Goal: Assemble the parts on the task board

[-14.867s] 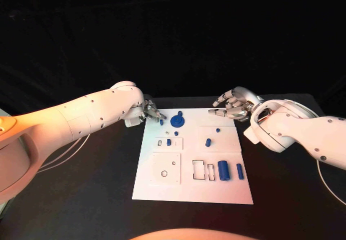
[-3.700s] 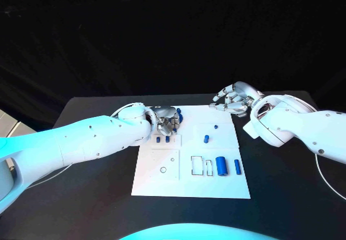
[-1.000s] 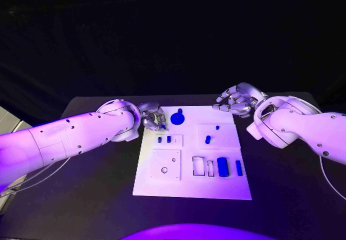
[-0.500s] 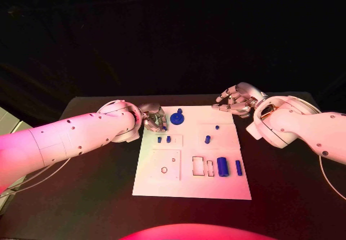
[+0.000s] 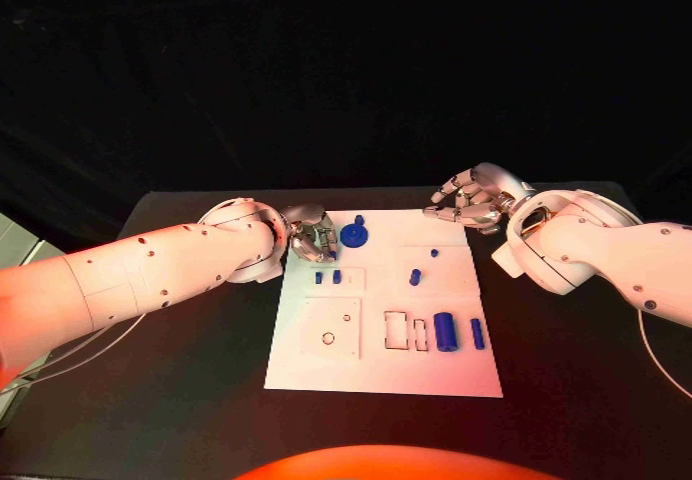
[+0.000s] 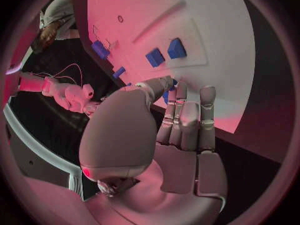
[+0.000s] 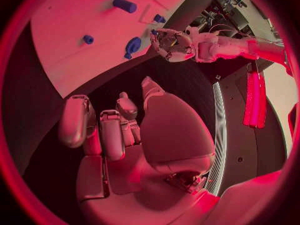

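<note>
white task board [image 5: 378, 375] lying flat in the middle of the black table [image 5: 173, 400], long side running away from the robot. on its far end, a large round blue part with a stem [image 5: 355, 236]; just nearer, two small blue parts [image 5: 329, 277] side by side in a raised square on the board's left half. to their right, a short blue peg [image 5: 414, 276] and a tiny blue dot [image 5: 433, 253] beyond it. on the near right, a thick blue cylinder [image 5: 446, 332] and a thinner blue bar [image 5: 476, 334] lying parallel, next to two outlined rectangular slots [image 5: 407, 333]. to the left of those, a raised square plate with a round hole [image 5: 330, 330]

left hand [image 5: 309, 240] over the board's far left edge, just beside the round blue part, fingers bunched close together and pointing down at the board; in the left wrist view, fingers [image 6: 187, 120] lying straight and side by side, thumb pressed in against them, a sliver of blue just visible at the tips, so cannot tell whether anything is pinched there or merely lying behind

right hand [image 5: 470, 205] off the board's far right corner, above the table, fingers curled inward; in the right wrist view, curled fingers [image 7: 100, 127] with nothing in the palm, half open, holding nothing, well apart from every part
</note>
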Robot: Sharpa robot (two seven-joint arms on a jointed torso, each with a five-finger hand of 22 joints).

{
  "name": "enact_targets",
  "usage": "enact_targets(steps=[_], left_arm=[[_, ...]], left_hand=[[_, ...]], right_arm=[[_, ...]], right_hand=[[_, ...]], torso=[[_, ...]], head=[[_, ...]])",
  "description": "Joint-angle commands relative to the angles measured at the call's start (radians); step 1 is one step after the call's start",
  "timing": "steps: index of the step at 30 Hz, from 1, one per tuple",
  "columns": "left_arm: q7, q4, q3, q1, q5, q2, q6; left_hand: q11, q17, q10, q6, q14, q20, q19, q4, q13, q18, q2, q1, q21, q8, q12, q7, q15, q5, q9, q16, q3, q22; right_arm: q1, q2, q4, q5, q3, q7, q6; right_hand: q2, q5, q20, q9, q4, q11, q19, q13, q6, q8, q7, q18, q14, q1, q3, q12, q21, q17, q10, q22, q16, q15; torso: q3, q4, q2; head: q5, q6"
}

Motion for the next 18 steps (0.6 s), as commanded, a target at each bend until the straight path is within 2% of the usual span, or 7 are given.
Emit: enact_targets(steps=[1,18], left_arm=[[0.006,-0.003,-0.002,-0.001,0.003,0.005,0.001],[-0.006,-0.019,-0.005,-0.001,-0.01,0.009,0.023]], left_hand=[[0.0,0.005,0.01,0.011,0.008,-0.001,0.013,0.006,0.0,-0.004,0.002,-0.008,0.0,0.001,-0.007,-0.002,0.0,-0.003,0.002,0.005,-0.002,0.005],[-0.004,0.01,0.019,0.019,0.012,-0.003,0.023,0.002,0.002,-0.005,0.002,-0.003,0.002,0.003,-0.006,-0.006,-0.004,-0.003,0.005,0.008,-0.002,0.01]], right_arm=[[0.0,0.0,0.002,-0.012,0.0,0.002,0.009],[0.0,-0.002,0.002,-0.013,0.0,0.0,0.009]], right_hand=[[0.004,0.001,-0.002,-0.001,-0.001,-0.002,-0.004,-0.001,0.004,0.004,-0.002,0.014,0.048,0.003,-0.004,-0.005,-0.007,0.05,-0.004,0.031,-0.006,-0.007],[0.005,0.001,-0.003,-0.001,-0.001,-0.003,-0.003,-0.003,0.004,0.005,-0.003,0.013,0.048,0.002,-0.006,-0.005,-0.006,0.051,-0.002,0.032,-0.006,-0.007]], torso=[[0.0,-0.0004,-0.001],[-0.0004,0.0017,-0.002]], head=[[-0.001,-0.003],[-0.003,-0.005]])
